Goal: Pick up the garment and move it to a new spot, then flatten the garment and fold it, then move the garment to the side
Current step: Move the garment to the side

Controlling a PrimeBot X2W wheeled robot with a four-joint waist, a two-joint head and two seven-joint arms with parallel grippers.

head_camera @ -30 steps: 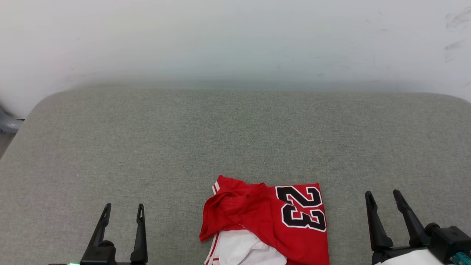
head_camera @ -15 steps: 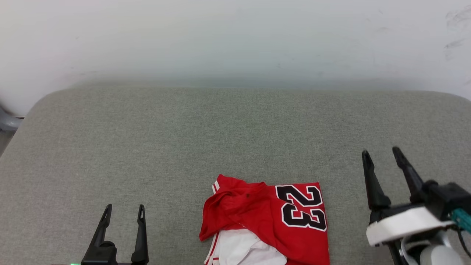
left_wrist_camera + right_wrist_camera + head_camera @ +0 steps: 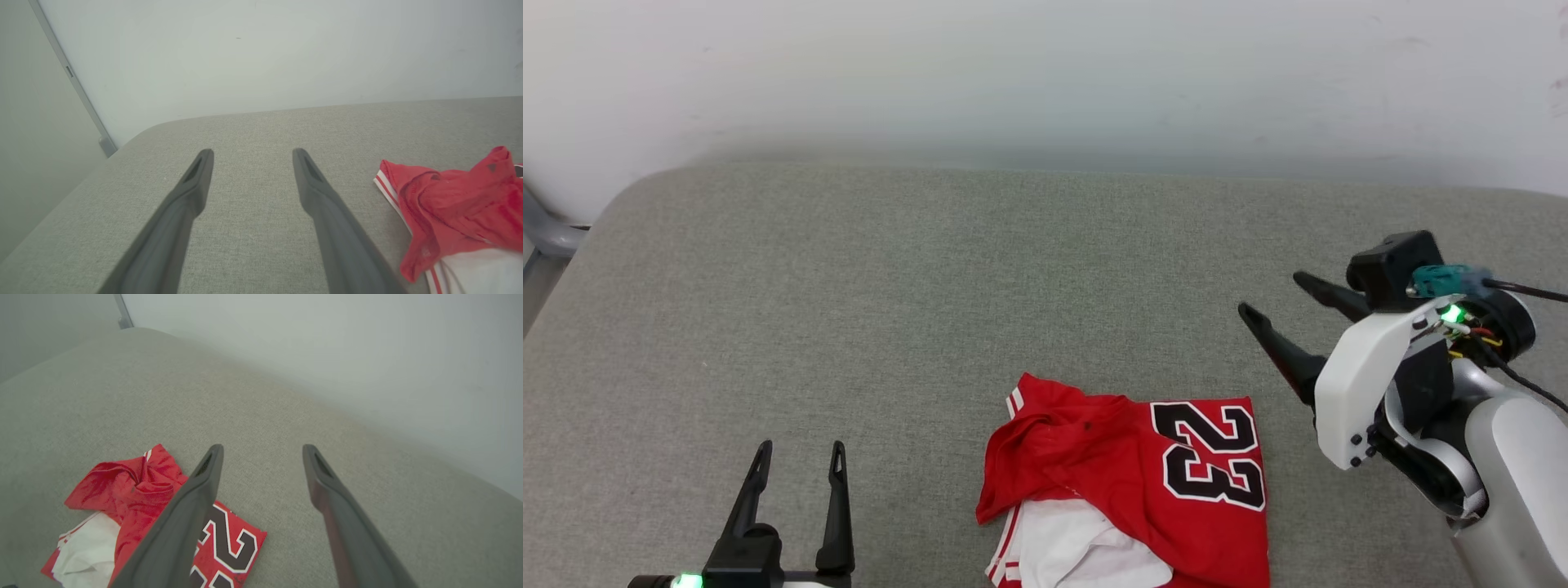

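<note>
The garment (image 3: pixel 1127 482) is a red jersey with a black 23 and a white part showing, lying bunched near the front edge of the grey padded surface (image 3: pixel 931 286). My left gripper (image 3: pixel 797 459) stands open at the lower left, well left of the cloth, nothing between its fingers. My right gripper (image 3: pixel 1270 296) is raised at the right, open and empty, its fingers pointing left above the garment's right edge. In the left wrist view the garment (image 3: pixel 457 204) lies right of my open left gripper (image 3: pixel 249 157). In the right wrist view the garment (image 3: pixel 135 506) lies below left of my right gripper (image 3: pixel 261 451).
A pale wall (image 3: pixel 1045 73) rises behind the grey surface. A grey metal frame piece (image 3: pixel 547 233) stands at the far left corner. Bare padding stretches behind and to both sides of the garment.
My right arm has risen and swung inward, its fingers turning to point left. The head view has shifted slightly. The left gripper and the garment have stayed put.
</note>
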